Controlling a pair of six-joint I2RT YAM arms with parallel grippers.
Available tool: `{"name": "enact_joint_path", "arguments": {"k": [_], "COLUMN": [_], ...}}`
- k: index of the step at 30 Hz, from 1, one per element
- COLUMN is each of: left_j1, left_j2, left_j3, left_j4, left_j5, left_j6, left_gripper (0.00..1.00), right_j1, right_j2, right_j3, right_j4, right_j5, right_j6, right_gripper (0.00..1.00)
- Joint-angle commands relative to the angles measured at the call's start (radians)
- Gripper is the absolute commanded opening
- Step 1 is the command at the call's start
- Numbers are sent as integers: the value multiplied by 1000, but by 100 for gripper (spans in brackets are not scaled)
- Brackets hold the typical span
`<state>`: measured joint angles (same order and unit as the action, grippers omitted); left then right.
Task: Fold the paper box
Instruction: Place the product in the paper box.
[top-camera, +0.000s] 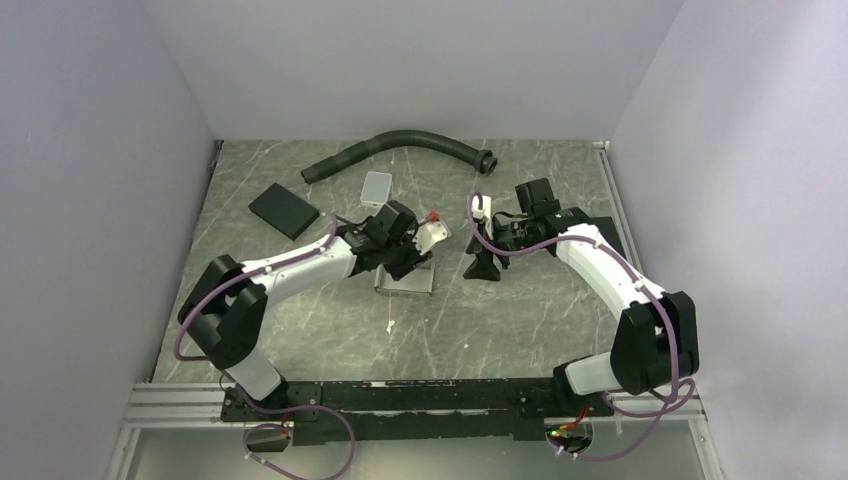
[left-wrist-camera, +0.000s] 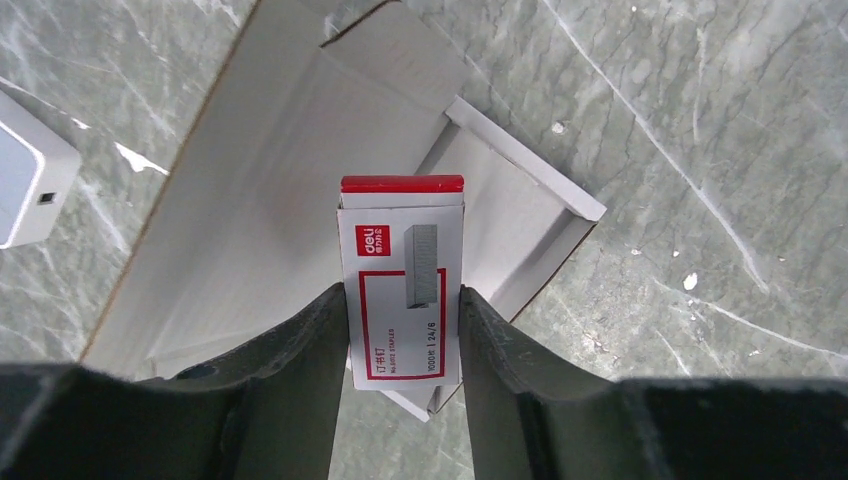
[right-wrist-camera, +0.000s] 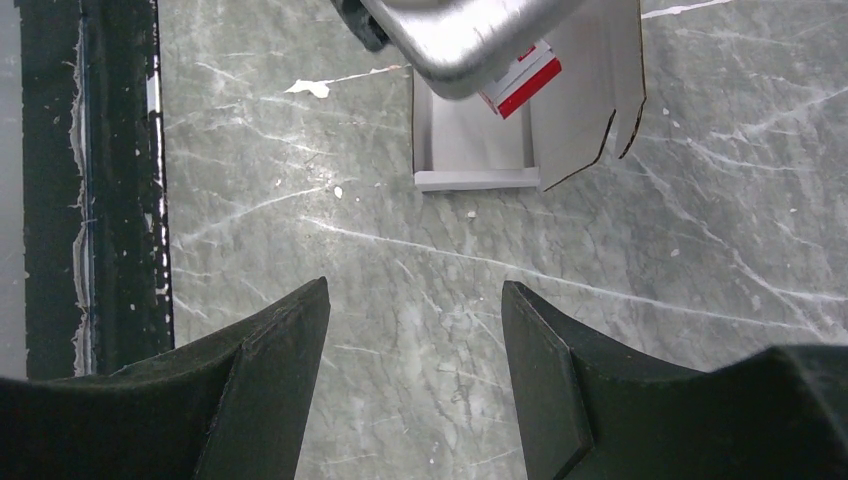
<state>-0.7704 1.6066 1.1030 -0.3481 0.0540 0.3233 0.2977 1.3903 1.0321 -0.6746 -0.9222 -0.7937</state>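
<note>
The paper box (top-camera: 405, 279) lies open in the middle of the table as a shallow white tray with its lid flap (top-camera: 433, 238) raised. The left wrist view shows it from above (left-wrist-camera: 250, 200), and it also shows at the top of the right wrist view (right-wrist-camera: 470, 150). My left gripper (top-camera: 404, 252) hangs over it, opening around a small red-and-white staples box (left-wrist-camera: 402, 300) still upright between both fingers (left-wrist-camera: 320, 340). My right gripper (top-camera: 486, 264) is to the right of the paper box, open (right-wrist-camera: 415, 290) over bare table, holding nothing.
A black corrugated hose (top-camera: 400, 145) lies along the back. A light grey rounded tile (top-camera: 376, 187) and a black flat pad (top-camera: 284, 210) sit at the back left. The left arm's silver wrist (right-wrist-camera: 470, 30) overhangs the box. A black rail (right-wrist-camera: 90, 180) runs along the near edge.
</note>
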Motion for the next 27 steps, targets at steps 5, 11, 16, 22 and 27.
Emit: {"name": "enact_joint_path", "arguments": {"k": [5, 11, 16, 22, 27], "left_j1": [0, 5, 21, 88, 243], "left_j2": [65, 53, -156, -511, -642], "left_j3": [14, 18, -74, -386, -510], "left_j4": [26, 31, 153, 383, 382], "left_j5": [9, -13, -51, -107, -41], "left_j6": [-24, -59, -152, -413, -699], "left_gripper": [54, 62, 84, 99, 99], "right_j1": [-3, -3, -3, -4, -3], "right_j2": [-1, -4, -24, -106, -89], "right_j3": [33, 33, 16, -116, -176], "right_j4": [-3, -5, 29, 322, 574], "right_j5": [-38, -34, -9, 70, 111], "right_j6": [-24, -27, -17, 165, 422], "right_gripper": [67, 67, 67, 67, 65]}}
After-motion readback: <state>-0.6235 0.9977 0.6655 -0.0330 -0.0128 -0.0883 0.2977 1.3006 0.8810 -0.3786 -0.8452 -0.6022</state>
